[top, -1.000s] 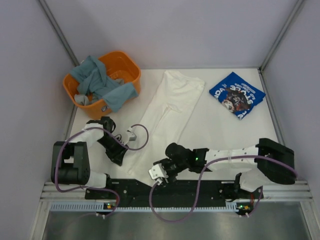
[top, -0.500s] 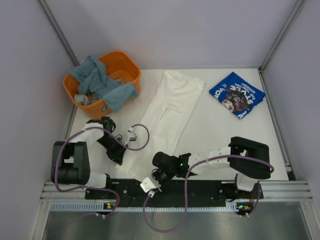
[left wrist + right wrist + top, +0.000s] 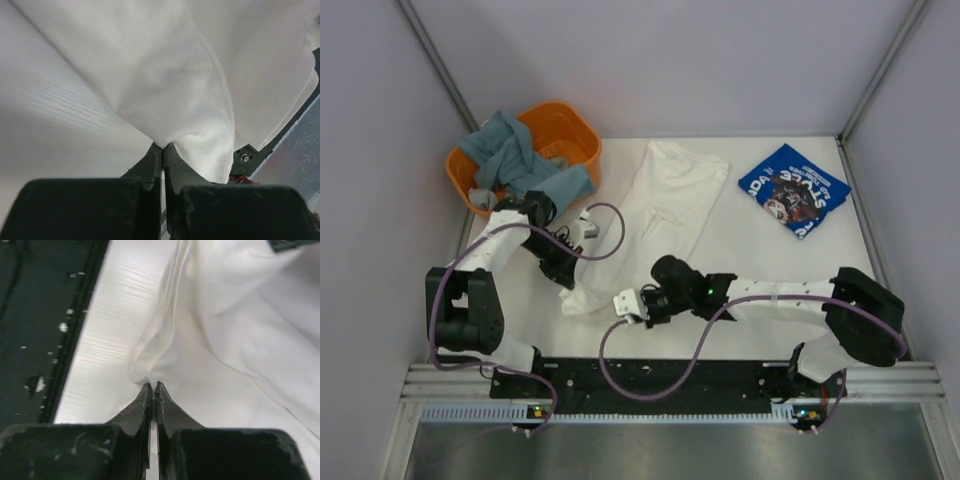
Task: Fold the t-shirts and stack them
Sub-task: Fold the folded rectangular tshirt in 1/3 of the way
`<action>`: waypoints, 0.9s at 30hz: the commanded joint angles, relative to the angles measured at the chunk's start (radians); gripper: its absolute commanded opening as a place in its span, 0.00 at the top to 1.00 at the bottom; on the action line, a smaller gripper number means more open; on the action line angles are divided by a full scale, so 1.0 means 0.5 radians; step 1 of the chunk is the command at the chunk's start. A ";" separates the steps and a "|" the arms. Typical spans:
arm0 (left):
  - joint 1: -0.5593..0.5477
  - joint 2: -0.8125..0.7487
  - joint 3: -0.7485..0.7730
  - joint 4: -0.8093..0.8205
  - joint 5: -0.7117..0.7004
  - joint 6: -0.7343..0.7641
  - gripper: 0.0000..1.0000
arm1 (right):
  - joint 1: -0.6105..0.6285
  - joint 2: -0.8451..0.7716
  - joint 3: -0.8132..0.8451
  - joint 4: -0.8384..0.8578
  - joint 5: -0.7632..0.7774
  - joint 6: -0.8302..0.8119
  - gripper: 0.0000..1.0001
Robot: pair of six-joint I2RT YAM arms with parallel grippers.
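The left arm of white tubular links and bulky matte-black joint housings (image 3: 505,240) matches the right arm (image 3: 775,298), and each rises from a boxy black base. A thin purple cable (image 3: 602,352) trails in loose loops along each arm. A small green light (image 3: 708,292) glows on one black joint of the right arm. The left claw (image 3: 162,150) and the right claw (image 3: 152,389) each have two flat black fingers, faintly scuffed, which taper to thin tips.

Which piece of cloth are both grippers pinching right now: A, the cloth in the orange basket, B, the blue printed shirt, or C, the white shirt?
C: the wrist views show the left gripper and the right gripper each shut on an edge of the white shirt.
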 commanded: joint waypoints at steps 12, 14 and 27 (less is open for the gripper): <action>-0.273 0.882 1.396 -0.053 0.123 -0.537 1.00 | -0.932 -0.034 -0.001 0.416 0.072 0.264 1.00; -0.291 0.987 1.523 -0.040 0.104 -0.571 1.00 | -1.012 0.012 0.014 0.435 0.109 0.231 1.00; -0.346 1.429 2.020 0.156 0.025 -0.798 1.00 | -1.270 0.236 0.125 0.545 0.195 0.083 1.00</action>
